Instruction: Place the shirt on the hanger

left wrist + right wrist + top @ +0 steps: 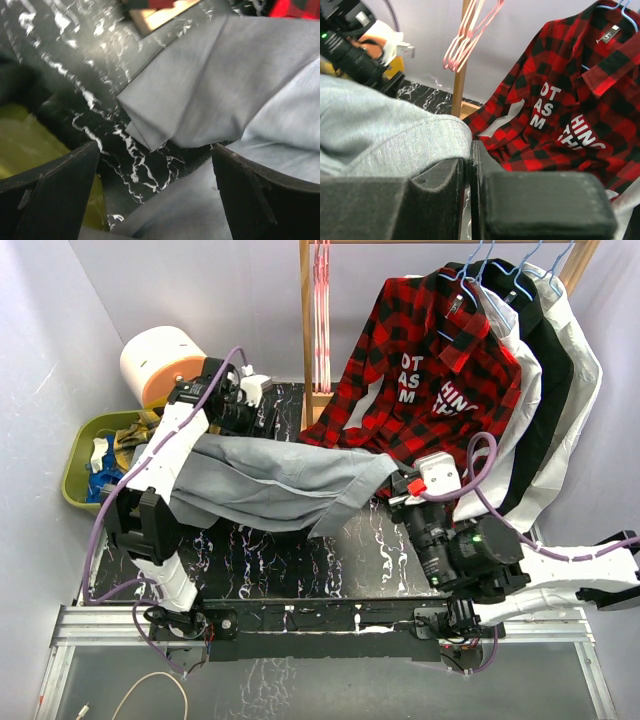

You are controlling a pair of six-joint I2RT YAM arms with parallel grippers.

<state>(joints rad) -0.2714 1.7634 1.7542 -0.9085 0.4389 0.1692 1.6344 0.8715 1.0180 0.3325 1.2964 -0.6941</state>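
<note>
The grey shirt [280,480] hangs stretched above the black marble table, passing beneath my left forearm and running right to my right gripper [398,485]. That gripper is shut on the shirt's edge [380,130], jaws pressed together [470,160]. My left gripper [238,412] is open above the table's back left. In its wrist view, grey cloth [220,90] lies under and between the spread jaws [155,200], not pinched. The pink hanger [320,300] hangs with other thin pink ones on the wooden rack, also in the right wrist view [470,35], away from both grippers.
A red-black plaid shirt [430,370] hangs on the rack just behind my right gripper, beside black and white garments [545,360] on light blue hangers. A green bin [80,455] and an orange-white roll [160,365] stand at the left. The rack's wooden post [306,340] stands behind the table.
</note>
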